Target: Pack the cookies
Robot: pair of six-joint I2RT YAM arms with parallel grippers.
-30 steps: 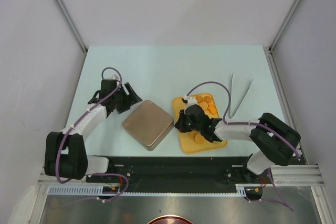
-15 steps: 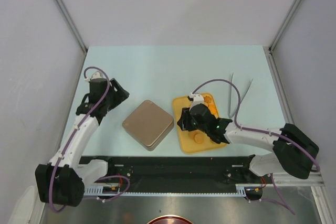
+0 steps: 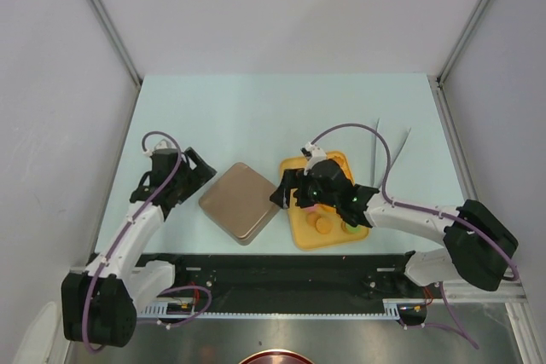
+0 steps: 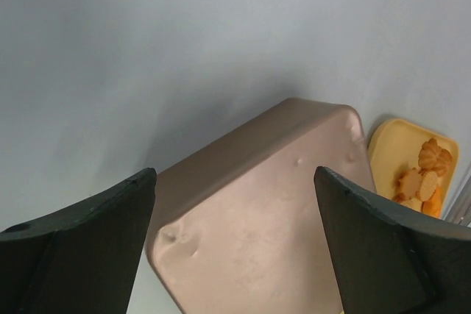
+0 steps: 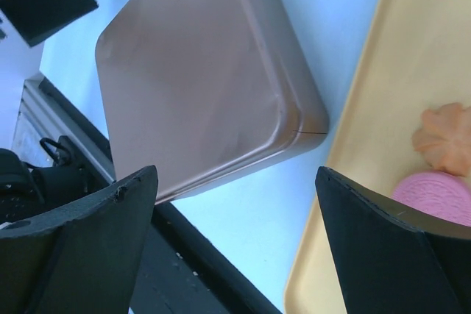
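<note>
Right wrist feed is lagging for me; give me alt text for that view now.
The right pincer is open, its dark fingers framing a brown tin with its lid on, resting on the pale blue table. At right, the edge of a yellow tray holds a flower-edged orange cookie and a pink cookie.

From my station I count one brown tin (image 3: 241,202), one yellow tray (image 3: 303,237) and one V-shaped pair of white tongs (image 3: 401,144) on the tabletop (image 3: 256,117). On the tray I pick out at least two orange cookies (image 3: 325,228), one green cookie (image 3: 351,228) and one pink cookie (image 5: 440,198); the right arm (image 3: 401,213) covers others.
</note>
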